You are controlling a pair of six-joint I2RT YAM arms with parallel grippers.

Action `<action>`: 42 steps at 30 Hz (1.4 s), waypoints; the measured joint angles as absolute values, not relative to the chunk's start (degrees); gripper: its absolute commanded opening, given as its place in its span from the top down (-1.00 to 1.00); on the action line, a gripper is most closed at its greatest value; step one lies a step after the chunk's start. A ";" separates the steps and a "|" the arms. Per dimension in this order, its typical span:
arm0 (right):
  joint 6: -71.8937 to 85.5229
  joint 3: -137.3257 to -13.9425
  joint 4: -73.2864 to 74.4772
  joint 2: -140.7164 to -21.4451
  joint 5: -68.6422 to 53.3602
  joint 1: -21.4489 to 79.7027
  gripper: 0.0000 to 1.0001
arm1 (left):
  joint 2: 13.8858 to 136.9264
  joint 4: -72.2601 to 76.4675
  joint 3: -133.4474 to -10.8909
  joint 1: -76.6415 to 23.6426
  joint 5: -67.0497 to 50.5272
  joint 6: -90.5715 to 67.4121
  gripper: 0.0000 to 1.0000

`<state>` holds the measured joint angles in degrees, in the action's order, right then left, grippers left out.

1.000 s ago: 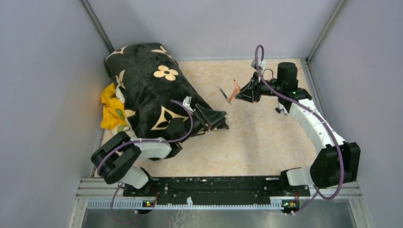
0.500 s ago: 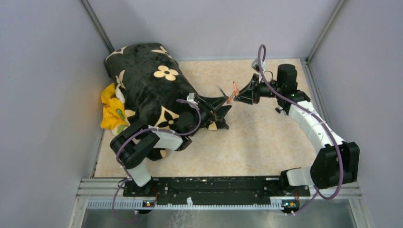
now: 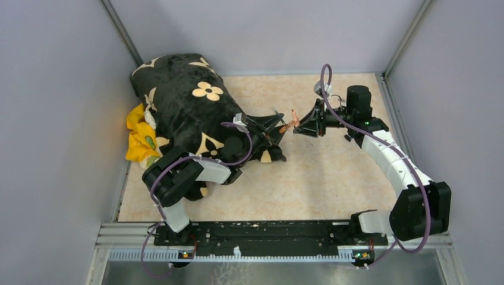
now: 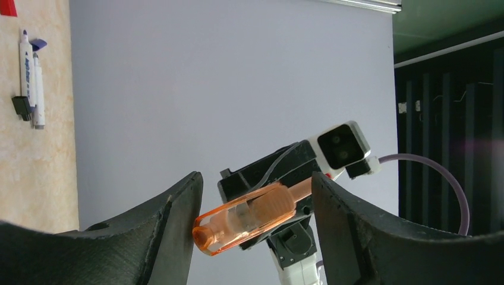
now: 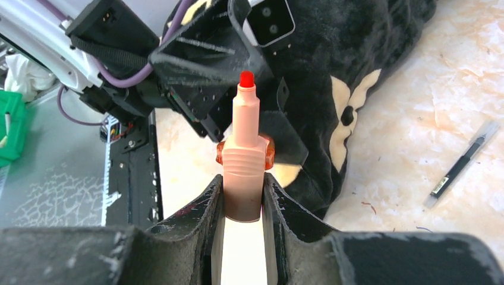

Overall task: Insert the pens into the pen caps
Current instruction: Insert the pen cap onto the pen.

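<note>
My right gripper (image 3: 299,124) (image 5: 243,184) is shut on the thick orange marker (image 3: 290,121) (image 5: 242,136), whose red nib is bare and points up. My left gripper (image 3: 274,132) (image 4: 255,184) is open just short of the marker. A see-through orange cap (image 4: 238,219) sits between its fingers, touching only the left finger (image 4: 178,214). The marker shows through the cap. In the right wrist view the cap (image 5: 269,152) peeks out behind the barrel. I cannot tell what holds the cap.
Two white markers (image 4: 30,77) lie on the table with a black cap (image 4: 22,107), a purple cap (image 4: 38,43) and a red cap (image 4: 7,6). A thin dark pen (image 5: 460,166) lies near the black flowered plush (image 3: 190,107). A yellow cloth (image 3: 139,136) lies at the left.
My left arm has swung forward and right, bringing its open gripper up to the marker. My right gripper has moved a little nearer with the marker.
</note>
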<state>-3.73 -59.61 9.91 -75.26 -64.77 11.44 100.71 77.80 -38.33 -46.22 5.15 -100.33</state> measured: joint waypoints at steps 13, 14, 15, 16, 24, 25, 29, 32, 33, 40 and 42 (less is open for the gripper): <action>-18.17 -59.61 22.28 -74.00 -59.22 12.53 1.00 | 99.90 77.54 -38.48 -44.47 4.19 -98.78 -0.44; -19.46 -59.61 23.42 -73.97 -58.13 13.02 1.00 | 99.90 77.41 -38.54 -44.47 3.81 -98.17 -0.44; -20.73 -59.61 24.58 -73.97 -57.01 13.52 1.00 | 99.90 77.14 -38.68 -44.47 3.42 -97.49 -0.44; -21.96 -59.64 25.71 -73.97 -55.88 14.04 1.00 | 99.88 76.73 -38.76 -44.45 3.03 -96.53 -0.44; -28.86 -60.18 33.78 -73.97 -45.89 17.52 1.00 | 98.02 70.08 -38.79 -44.10 0.75 -88.36 -0.37; -29.28 -60.51 34.54 -73.97 -44.73 17.93 1.00 | 97.36 68.62 -38.83 -44.10 0.34 -86.85 -0.35; -30.61 -62.85 37.39 -74.32 -41.39 18.76 1.00 | 94.54 62.96 -39.97 -44.10 -0.62 -81.38 -0.32; -31.14 -65.39 38.81 -75.22 -39.75 19.03 1.00 | 92.36 59.27 -40.73 -44.10 -1.19 -77.56 -0.31; -31.40 -66.13 39.16 -75.53 -39.07 19.31 1.00 | 91.77 58.28 -40.82 -44.10 -1.37 -76.51 -0.31; -32.08 -67.35 41.36 -77.54 -35.09 22.02 1.00 | 90.83 52.25 -41.71 -44.10 -2.57 -71.13 -0.20; -32.16 -67.94 42.33 -78.65 -33.80 22.41 1.00 | 90.83 50.76 -42.00 -44.12 -2.72 -70.17 -0.19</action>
